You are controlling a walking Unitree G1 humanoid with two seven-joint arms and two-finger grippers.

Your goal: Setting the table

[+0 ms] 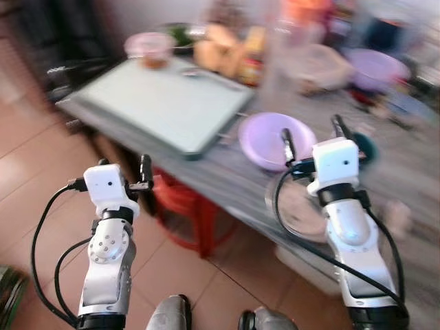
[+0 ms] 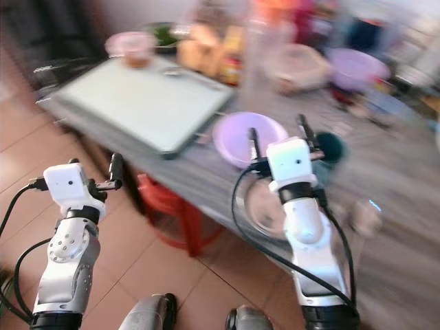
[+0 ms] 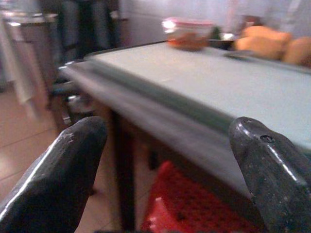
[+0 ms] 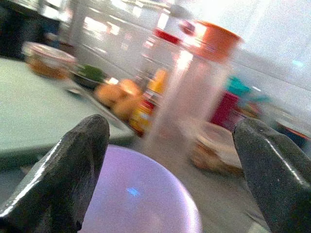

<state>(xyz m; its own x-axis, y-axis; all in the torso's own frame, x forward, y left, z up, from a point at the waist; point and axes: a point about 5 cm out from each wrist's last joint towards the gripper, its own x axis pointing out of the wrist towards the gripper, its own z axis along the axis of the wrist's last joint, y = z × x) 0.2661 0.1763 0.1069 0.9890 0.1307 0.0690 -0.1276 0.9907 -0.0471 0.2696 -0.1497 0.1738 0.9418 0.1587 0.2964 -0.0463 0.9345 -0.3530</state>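
Observation:
The picture is blurred. A lilac bowl [image 1: 263, 142] sits near the front edge of the grey table [image 1: 412, 172], and a shiny metal plate [image 2: 260, 203] lies just in front of it. My right gripper [image 1: 314, 136] hovers open over the bowl's right rim, with the bowl [image 4: 141, 194] showing between and below its fingers [image 4: 73, 170]. My left gripper [image 1: 124, 166] is open and empty, held off the table's left front edge above the floor. A pale green board [image 1: 165, 103] covers the table's left part.
A red stool [image 1: 185, 206] stands under the table. A teal cup [image 1: 364, 148] is right of the lilac bowl. At the back are a pink-lidded container [image 1: 150, 49], orange buns [image 1: 220, 51], a tall clear jar [image 4: 204, 73] and another purple bowl [image 1: 375, 69].

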